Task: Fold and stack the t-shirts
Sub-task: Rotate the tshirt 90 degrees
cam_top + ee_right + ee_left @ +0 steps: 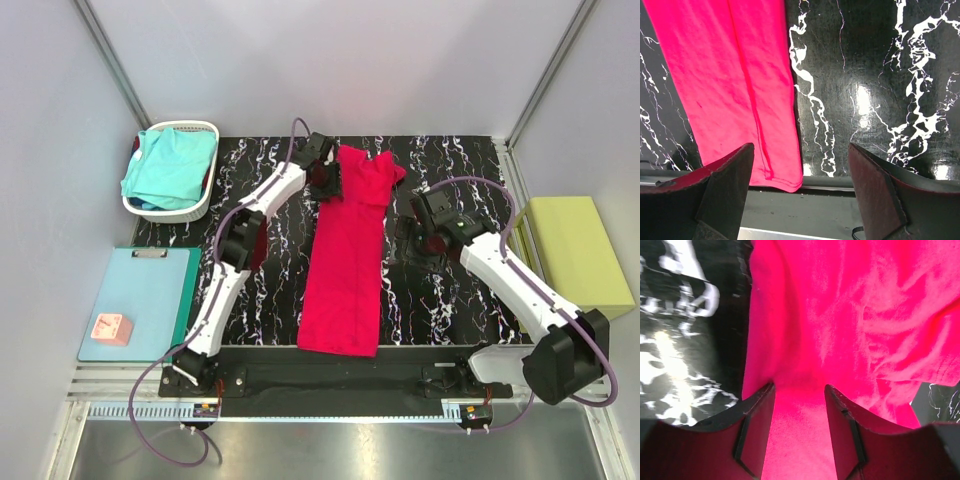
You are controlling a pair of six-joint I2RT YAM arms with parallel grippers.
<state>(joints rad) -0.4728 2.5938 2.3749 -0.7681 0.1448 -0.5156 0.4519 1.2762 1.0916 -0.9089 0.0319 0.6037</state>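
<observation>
Black white-veined tabletop [455, 165] carries the crimson t-shirt [345, 260] as a long narrow strip between our two tools, while the turquoise t-shirt [170, 165] sits bunched in a white basket [200, 205], well off to the outer side of the left gripper [799, 388]. That gripper's jaws stand about half apart at the shirt's collar-end edge with red cloth filling the gap, and we cannot tell whether it is pinched; the right gripper [801, 147] gapes wide and empty, raised beside the shirt's long side. We judge the cloth light, limp and quick to wrinkle, so we would pinch corners through all layers.
</observation>
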